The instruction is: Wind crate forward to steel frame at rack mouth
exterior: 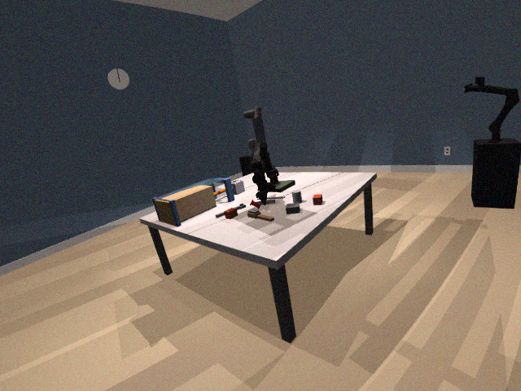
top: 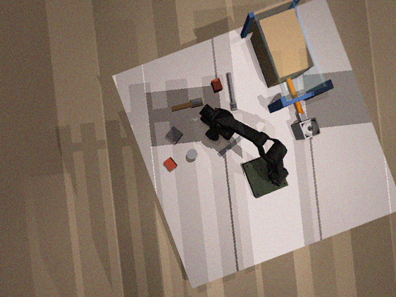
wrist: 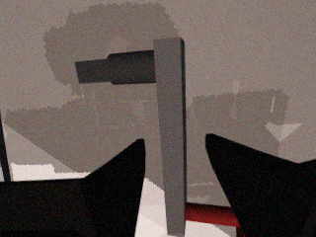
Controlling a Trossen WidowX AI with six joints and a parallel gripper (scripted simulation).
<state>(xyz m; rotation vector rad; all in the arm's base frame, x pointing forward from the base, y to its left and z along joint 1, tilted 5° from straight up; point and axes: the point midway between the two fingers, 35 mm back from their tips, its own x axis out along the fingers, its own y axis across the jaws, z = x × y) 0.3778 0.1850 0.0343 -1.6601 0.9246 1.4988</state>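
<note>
The winch handle shows in the wrist view as a grey flat bar (wrist: 170, 109) with a dark key end (wrist: 130, 68) and a red grip (wrist: 212, 214) (exterior: 255, 204). My gripper (wrist: 175, 142) (exterior: 263, 202) is open, partly closed around the bar, with a gap on each side. The tan crate (top: 284, 42) (exterior: 191, 204) sits flat in the clear-panelled cubby, its front short of the blue frame (top: 322, 88) (exterior: 231, 189). An orange strap (top: 291, 87) runs toward the grey winch (top: 304, 129) (exterior: 238, 186), whose top hole is visible.
Around the gripper lie a long grey tool (top: 230, 89), a wooden-handled tool (top: 181, 106), a red block (top: 217, 84), a dark block (top: 174, 135), a grey cylinder (top: 191, 155), another red block (top: 169, 164) and a flat grey bar (top: 228, 147). The arm stands on a green plate (top: 256, 184).
</note>
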